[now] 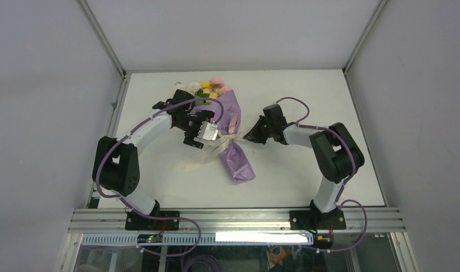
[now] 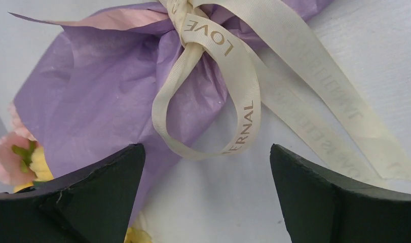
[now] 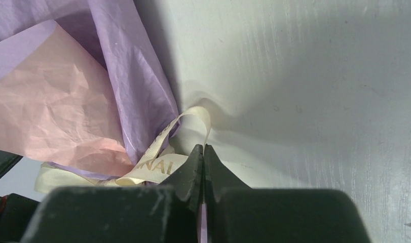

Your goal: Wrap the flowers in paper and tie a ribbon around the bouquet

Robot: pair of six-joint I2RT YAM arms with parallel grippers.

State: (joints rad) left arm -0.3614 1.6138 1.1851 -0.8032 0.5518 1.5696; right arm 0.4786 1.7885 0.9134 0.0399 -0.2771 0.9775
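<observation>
Two pairs of jaws flank the cone-shaped bouquet of crinkly lilac-purple paper (image 1: 236,158). It lies in the middle of the white worktop (image 1: 329,102), its yellow, pink and white artificial blooms (image 1: 207,86) pointing to the far edge and its narrow tail toward the arms. A cream-white fabric ribbon with printed lettering (image 2: 244,76) is cinched round the cone's waist, one loop and two flat tails lying out to the left. The left jaws are spread fully and hold nothing, hanging just above that loop. The right jaws are pressed shut at the cone's right flank, and a bend of ribbon runs into their tips, so they appear to pinch it. The likely risk is that a pull from the right, with nothing bracing the left, drags the light bouquet sideways or slips the knot loose. A tug close to the thin paper could also tear it. The knot is cut off at the top of the left wrist view, so whether it is a finished bow cannot be told. The stems are hidden inside the wrap, and how much ribbon sits between the right tips is unclear
</observation>
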